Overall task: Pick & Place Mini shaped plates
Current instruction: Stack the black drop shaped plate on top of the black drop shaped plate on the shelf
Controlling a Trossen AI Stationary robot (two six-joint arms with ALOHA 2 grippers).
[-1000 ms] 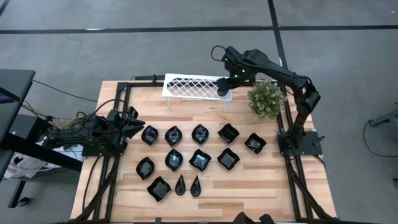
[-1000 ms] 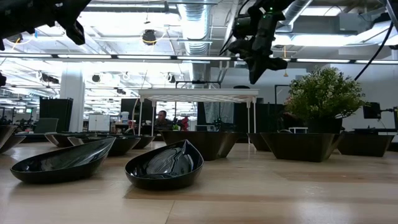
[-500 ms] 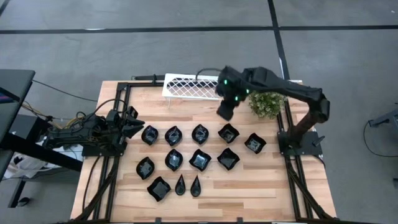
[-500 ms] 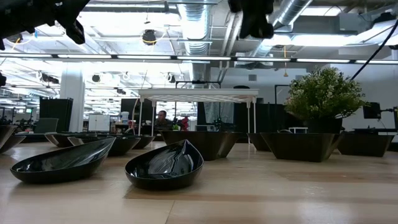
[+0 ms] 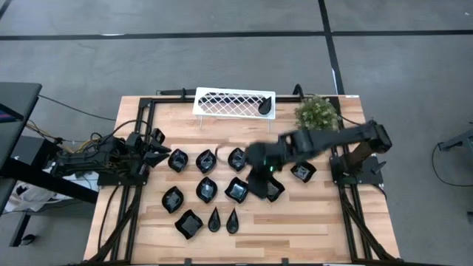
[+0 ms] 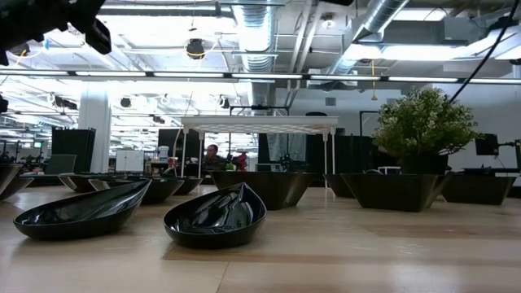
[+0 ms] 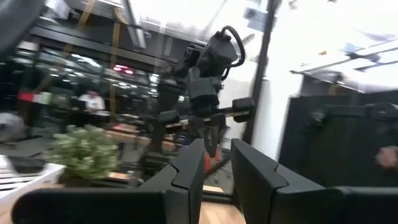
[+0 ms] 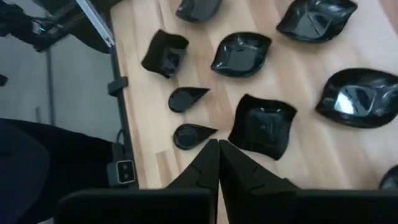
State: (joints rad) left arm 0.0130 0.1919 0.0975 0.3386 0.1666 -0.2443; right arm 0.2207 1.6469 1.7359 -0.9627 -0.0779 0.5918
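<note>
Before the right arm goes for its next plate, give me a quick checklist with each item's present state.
1. Right gripper empty: ok, fingers shut, nothing between them.
2. Right gripper over the plates: ok, above the middle of the spread.
3. Jaws open for a pick: not ok, shut.
4. One plate already on the rack: ok.
5. Left gripper out of the way: ok, parked at the table's left edge.
6. Target plate: cannot tell.
</note>
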